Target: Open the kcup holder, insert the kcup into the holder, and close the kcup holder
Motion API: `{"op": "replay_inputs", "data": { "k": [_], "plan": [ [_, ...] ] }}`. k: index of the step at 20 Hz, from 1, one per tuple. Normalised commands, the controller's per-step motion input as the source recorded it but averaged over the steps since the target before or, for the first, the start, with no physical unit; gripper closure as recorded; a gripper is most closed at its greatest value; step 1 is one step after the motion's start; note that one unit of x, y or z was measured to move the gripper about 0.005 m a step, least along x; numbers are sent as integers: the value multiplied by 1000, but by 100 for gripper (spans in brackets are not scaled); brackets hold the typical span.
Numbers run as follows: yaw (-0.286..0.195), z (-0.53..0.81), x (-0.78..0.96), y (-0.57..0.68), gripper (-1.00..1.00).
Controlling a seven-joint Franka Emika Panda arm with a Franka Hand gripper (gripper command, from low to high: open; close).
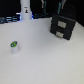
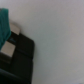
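Nearest the exterior camera, the kcup [image 1: 14,46], a tiny white pod with a green top, is seen standing alone on the pale worktop [image 1: 42,60], toward the exterior view's left, presumably left in the open so it can be picked up later. Well apart from it, toward the exterior view's right and farther back, the black kcup holder [image 1: 61,26] is shown with both pale-handled drawer fronts apparently shut. A tall white post [image 1: 25,10] stands behind. The arm is lost in dark blur above the holder. From the wrist view, a black corner of the holder [image 2: 17,60] is seen close by, beside bare worktop [image 2: 57,40]; only one teal finger of the claw is shown, so its opening cannot be told.
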Motion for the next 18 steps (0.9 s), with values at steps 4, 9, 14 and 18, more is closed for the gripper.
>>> {"op": "replay_inputs", "data": {
  "k": [4, 9, 14, 18],
  "plan": [
    [-193, 8, -334, 673, -100],
    [-196, -67, -337, 637, -100],
    [-190, -219, -357, 574, -100],
    [-147, -351, -242, 511, -100]
  ]
}}
